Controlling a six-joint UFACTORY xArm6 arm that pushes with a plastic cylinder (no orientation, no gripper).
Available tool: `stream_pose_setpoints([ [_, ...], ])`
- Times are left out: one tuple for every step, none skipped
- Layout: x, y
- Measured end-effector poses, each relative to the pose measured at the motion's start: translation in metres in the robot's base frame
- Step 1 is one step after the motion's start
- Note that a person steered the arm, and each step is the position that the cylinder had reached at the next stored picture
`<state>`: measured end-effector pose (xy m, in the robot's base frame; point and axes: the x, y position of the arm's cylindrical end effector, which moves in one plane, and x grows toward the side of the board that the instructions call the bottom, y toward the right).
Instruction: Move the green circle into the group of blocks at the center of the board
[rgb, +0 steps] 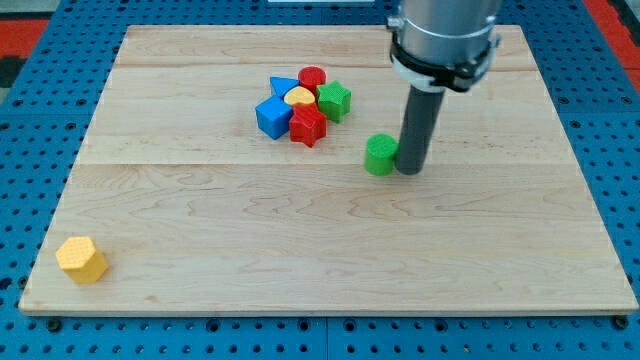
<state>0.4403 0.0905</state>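
The green circle (380, 155) lies on the wooden board (330, 250), right of and a little below the centre group. My tip (411, 170) stands just to its right, touching or nearly touching it. The group holds a blue block (272, 117), a blue triangle (283, 86), a red circle (312, 78), a yellow block (300, 97), a red star-like block (307, 126) and a green block (334, 102), all packed together. The green circle is about a block's width from the group.
A yellow hexagon block (81, 260) sits alone near the board's bottom left corner. The arm's wide grey body (443, 40) hangs over the board's top right part. Blue pegboard (30, 150) surrounds the board.
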Motion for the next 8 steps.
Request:
stream_pose_setpoints([
  [-0.002,-0.001],
  [0.016,0.008],
  [-0.011,-0.008],
  [-0.031,-0.023],
  [-0.011,-0.019],
  [-0.005,-0.033],
  [-0.032,-0.053],
  [-0.042,-0.067],
])
